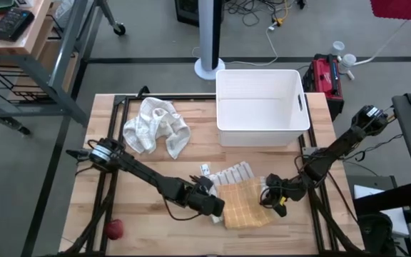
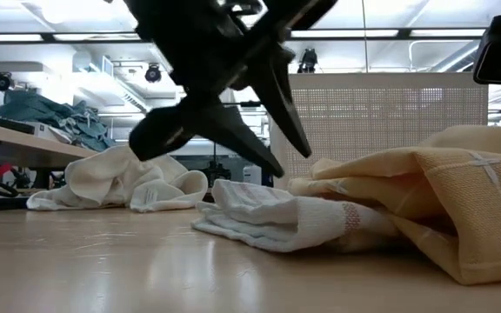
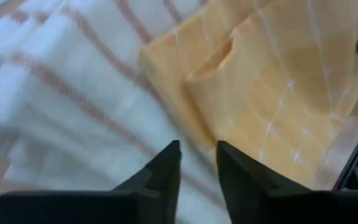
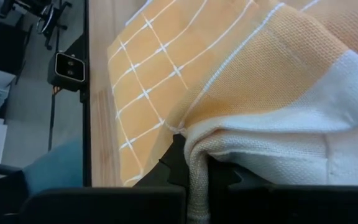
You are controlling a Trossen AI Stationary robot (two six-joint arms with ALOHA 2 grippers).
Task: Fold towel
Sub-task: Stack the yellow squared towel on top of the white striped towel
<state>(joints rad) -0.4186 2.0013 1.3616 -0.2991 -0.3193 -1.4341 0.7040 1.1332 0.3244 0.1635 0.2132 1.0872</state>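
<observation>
Basically handling: yellow towel (image 1: 247, 205) looks soft, light, floppy; best taken by an edge or corner, my guess.
Towel spot: front of the desk (image 1: 148, 214), overlapping a striped white towel (image 1: 230, 175).
Left claw (image 3: 197, 163): over the towels' seam, fingers slightly apart, nothing between them.
Right claw (image 4: 194, 171): at the yellow towel's right edge, pinched shut on a fold of it.
Other: crumpled white towel (image 1: 155, 127), white bin (image 1: 261, 107) further back.

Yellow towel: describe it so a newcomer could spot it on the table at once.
Start at the white bin at the table's far edge, then come toward the near edge. The yellow towel lies there between both grippers. It alone is yellow with a thin white grid; the neighbouring towels are white.
</observation>
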